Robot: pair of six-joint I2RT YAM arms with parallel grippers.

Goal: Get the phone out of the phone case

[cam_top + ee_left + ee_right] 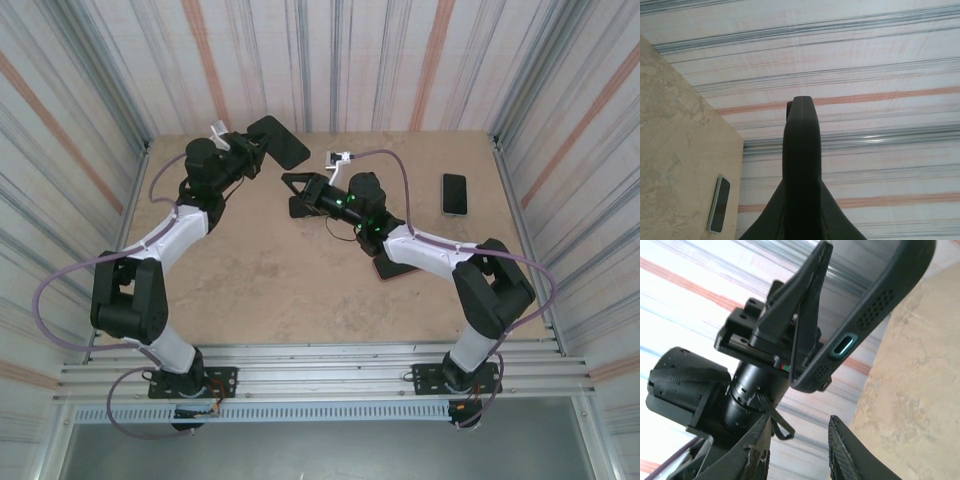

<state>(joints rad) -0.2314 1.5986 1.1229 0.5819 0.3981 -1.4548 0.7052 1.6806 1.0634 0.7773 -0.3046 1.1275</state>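
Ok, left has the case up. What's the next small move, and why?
Probably ease the right gripper forward onto the port end of the case and close. It's open, aimed at that end but apart, while the left gripper holds the case aloft.

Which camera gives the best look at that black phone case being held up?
The right wrist view: the phone case is close, its port cutout and speaker holes clear, pinched by the left fingers. The top view shows the phone case small, held aloft; the left wrist view sees it only edge-on.
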